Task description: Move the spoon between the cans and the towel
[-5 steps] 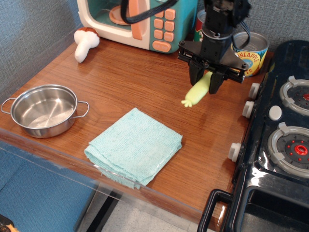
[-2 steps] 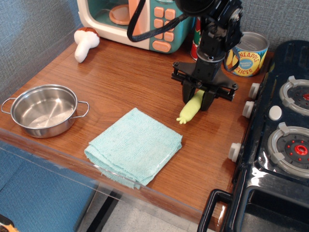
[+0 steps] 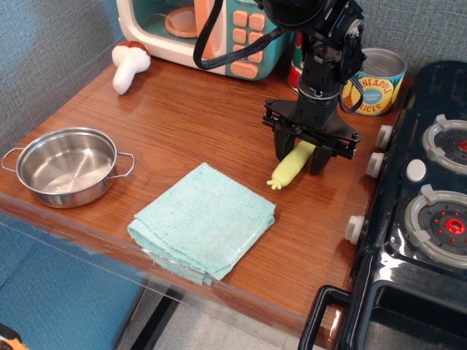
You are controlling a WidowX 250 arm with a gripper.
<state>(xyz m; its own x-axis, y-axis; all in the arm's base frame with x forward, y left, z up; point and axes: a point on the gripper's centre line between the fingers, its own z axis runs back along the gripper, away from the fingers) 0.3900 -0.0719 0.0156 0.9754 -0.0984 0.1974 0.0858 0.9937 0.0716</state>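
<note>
The spoon's pale yellow-green handle [image 3: 289, 168] lies on the wooden table, frilled end toward the towel; its metal bowl is hidden under the gripper. My gripper [image 3: 300, 156] stands low over it, jaws slightly apart on either side of the handle, and looks open. The teal towel [image 3: 204, 219] lies at the front, just left of the spoon's end. The yellow pineapple can [image 3: 376, 82] stands at the back right. The red tomato can [image 3: 297, 62] is mostly hidden behind the arm.
A steel pot [image 3: 66, 166] sits at the front left. A white toy mushroom [image 3: 129, 67] and a toy microwave [image 3: 211, 29] stand at the back. A black toy stove [image 3: 430, 204] with white knobs borders the table on the right.
The gripper carried the spoon straight down from near the cans to the table. Its jaws have spread a little and the spoon now rests on the wood.
</note>
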